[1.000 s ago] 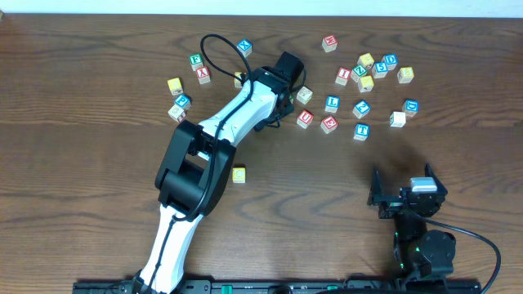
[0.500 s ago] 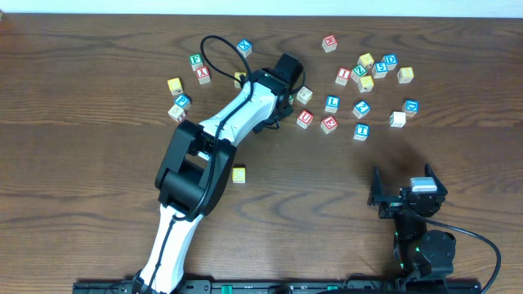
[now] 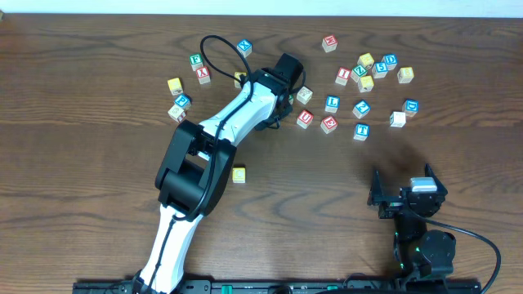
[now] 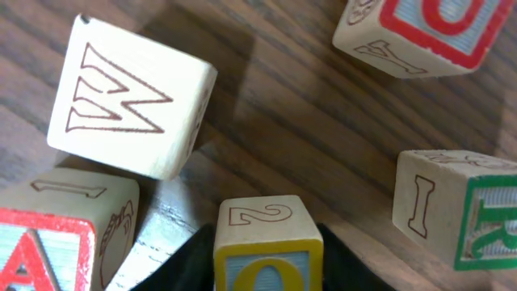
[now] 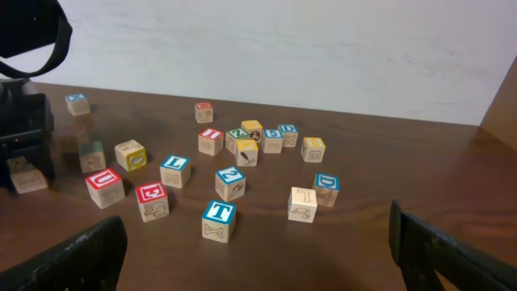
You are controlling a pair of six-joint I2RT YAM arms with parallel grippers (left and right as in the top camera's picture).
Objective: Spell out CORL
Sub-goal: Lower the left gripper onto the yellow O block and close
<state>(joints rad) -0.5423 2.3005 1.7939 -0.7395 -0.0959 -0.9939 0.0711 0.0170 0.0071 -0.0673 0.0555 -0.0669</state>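
My left gripper (image 3: pixel 285 95) reaches to the far middle of the table. In the left wrist view its jaws (image 4: pixel 268 271) are closing on both sides of a yellow O cube (image 4: pixel 268 250) resting on the wood. A cube with a green R (image 4: pixel 477 212) lies just right of it. A lone yellow-faced cube (image 3: pixel 239 174) sits nearer the front; I cannot read its letter. The blue L cube (image 3: pixel 332 104) lies right of the gripper and also shows in the right wrist view (image 5: pixel 174 170). My right gripper (image 3: pixel 406 196) is open and empty at the front right (image 5: pixel 258 267).
A W cube (image 4: pixel 129 97), a red A cube (image 4: pixel 36 250) and a red U cube (image 4: pixel 436 24) crowd around the left jaws. Several more cubes lie at the back right (image 3: pixel 368 69) and back left (image 3: pixel 184 86). A blue T cube (image 5: pixel 220 218) lies nearest the right gripper.
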